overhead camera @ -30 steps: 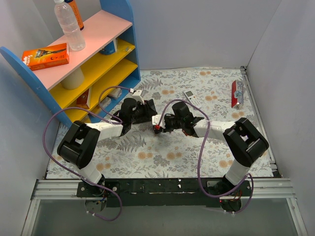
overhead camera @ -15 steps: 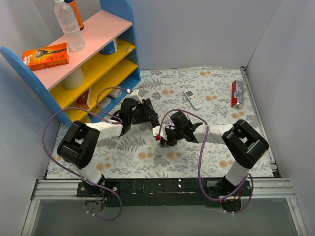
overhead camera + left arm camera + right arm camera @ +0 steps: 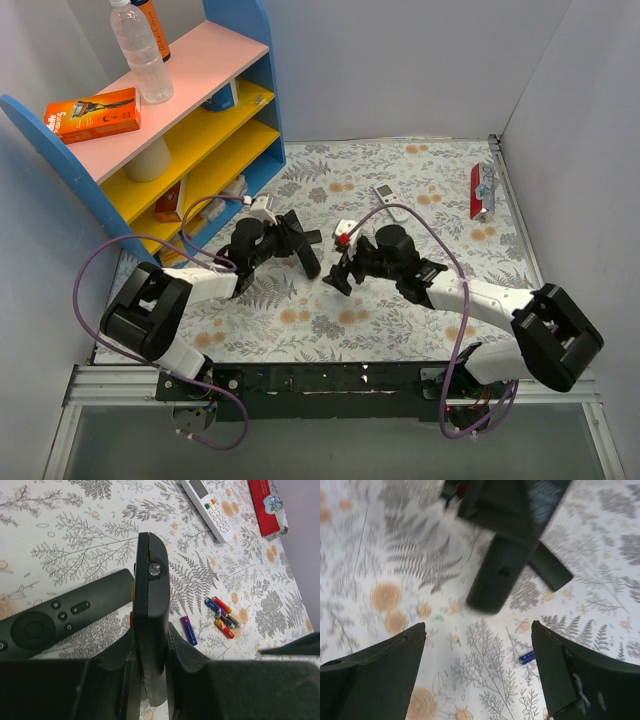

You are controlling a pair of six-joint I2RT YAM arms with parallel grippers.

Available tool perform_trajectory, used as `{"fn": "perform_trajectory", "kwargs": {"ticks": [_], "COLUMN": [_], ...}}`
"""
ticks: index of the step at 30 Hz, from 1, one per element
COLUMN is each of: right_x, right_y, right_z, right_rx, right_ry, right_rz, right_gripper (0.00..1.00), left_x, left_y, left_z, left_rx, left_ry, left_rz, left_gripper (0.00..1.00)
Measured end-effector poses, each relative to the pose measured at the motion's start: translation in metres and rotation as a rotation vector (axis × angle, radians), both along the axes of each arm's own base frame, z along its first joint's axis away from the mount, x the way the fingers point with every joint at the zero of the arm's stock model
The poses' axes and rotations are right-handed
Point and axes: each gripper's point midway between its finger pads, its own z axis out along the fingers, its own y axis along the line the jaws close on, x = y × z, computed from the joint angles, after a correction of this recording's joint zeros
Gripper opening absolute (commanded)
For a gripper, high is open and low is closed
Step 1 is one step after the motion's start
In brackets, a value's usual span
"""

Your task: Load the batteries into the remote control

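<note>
The remote [image 3: 55, 620] is laid buttons-up on the desk [image 3: 75, 540]; just beside it a black bar [image 3: 150, 590] is clamped in the left tool [image 3: 150, 630]. The batteries [image 3: 222, 615] are scattered near the remote. The right tool [image 3: 479, 630] is spread wide, empty; one battery should be gripped squarely mid-length.

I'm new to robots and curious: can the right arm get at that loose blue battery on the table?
Probably yes: the right gripper hovers open and empty; the blue battery lies uncovered on the table right below it.
</note>
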Motion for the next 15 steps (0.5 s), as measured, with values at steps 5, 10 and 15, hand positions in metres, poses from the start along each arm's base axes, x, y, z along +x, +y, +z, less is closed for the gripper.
{"fn": "perform_trajectory", "kwargs": {"ticks": [5, 10, 15], "right_x": [0.015, 0.011, 0.000], "right_y": [0.003, 0.009, 0.018], "right_z": [0.045, 0.037, 0.023], "right_rx": [0.242, 0.326, 0.288], "right_ry": [0.202, 0.448, 0.488], "right_rz": [-0.282, -0.408, -0.400], "right_gripper": [0.95, 0.96, 0.97], "left_x": [-0.021, -0.039, -0.043], "left_y": [0.009, 0.014, 0.009], "left_z": [-0.001, 0.002, 0.031], "left_rx": [-0.060, -0.101, -0.151], "left_ry": [-0.009, -0.018, -0.077], "left_rz": [0.012, 0.010, -0.009], "left_gripper": [0.00, 0.00, 0.00]}}
